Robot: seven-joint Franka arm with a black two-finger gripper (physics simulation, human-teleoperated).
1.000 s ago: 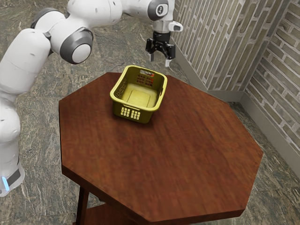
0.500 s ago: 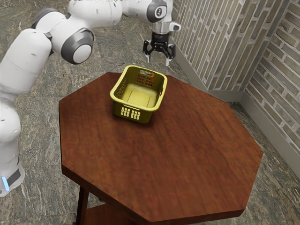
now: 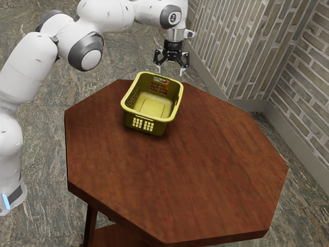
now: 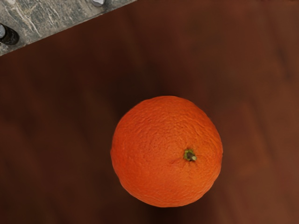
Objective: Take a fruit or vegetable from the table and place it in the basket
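Reddish wooden desk (image 3: 205, 170) carries the yellow basket (image 3: 149, 128) and, just beyond it in the exterior view, the orange (image 4: 159, 149), which lies below the fingers (image 3: 159, 68), and these stand wide apart.

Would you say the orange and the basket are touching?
Apart: the wrist view shows bare table all around the orange, separating it from the basket.

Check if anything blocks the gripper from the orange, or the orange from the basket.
Nothing visible stands between the open gripper and the orange. On the way into the basket, its own side wall is the only visible obstacle; the orange likely needs lifting over it.
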